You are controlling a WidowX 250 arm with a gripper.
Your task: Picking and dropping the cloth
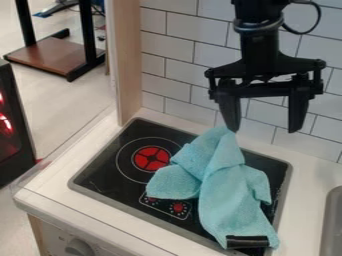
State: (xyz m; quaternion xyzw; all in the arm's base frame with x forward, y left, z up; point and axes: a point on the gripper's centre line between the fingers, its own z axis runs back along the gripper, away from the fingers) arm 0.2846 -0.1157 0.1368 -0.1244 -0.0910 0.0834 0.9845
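My gripper [264, 127] hangs over the back right part of the stove, its two fingers spread wide apart with nothing between them. Below it a light blue cloth [217, 175] lies crumpled on the black stovetop [110, 172]. The cloth's peaked upper end comes close to the tip of the left finger; whether they touch I cannot tell. Its lower end, with a black strip, reaches the stove's front right edge.
White wall tiles [174, 65] rise behind the stove, and a wooden post [127, 60] stands at its back left. A grey sink edge [330, 220] lies at the far right. The pale counter [307, 180] surrounds the stove.
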